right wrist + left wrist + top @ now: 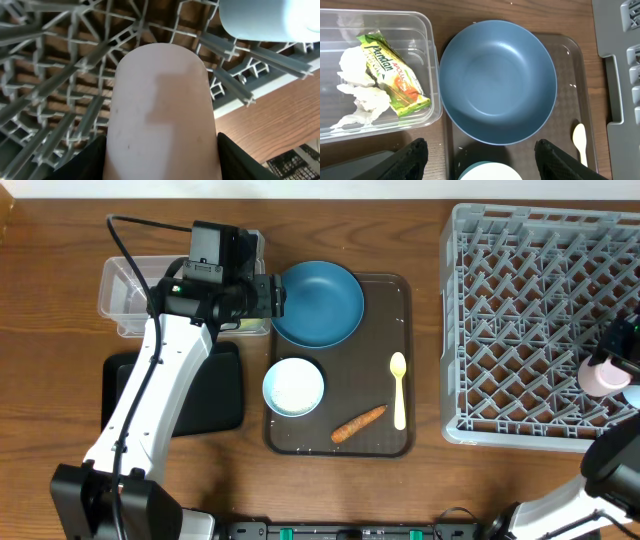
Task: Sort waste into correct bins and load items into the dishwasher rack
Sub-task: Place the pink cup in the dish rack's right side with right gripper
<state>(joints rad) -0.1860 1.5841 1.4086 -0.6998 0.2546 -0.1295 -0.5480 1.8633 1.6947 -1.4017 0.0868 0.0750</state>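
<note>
Pink cup [160, 115] is sitting clamped between the right gripper's [162, 162] fingers over the rack [520, 310]. The left gripper [481, 160] is hovering, fingers spread wide, above the plate [497, 80] on the tray [385, 330]. Wrapper [392, 72] and tissue [357, 95] are lying in the clear bin [434, 65].

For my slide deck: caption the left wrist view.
Open left gripper above the blue plate; wrapper and tissue lie in the clear bin.

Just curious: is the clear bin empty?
Not empty: the clear bin holds a snack wrapper and crumpled white tissue.
</note>
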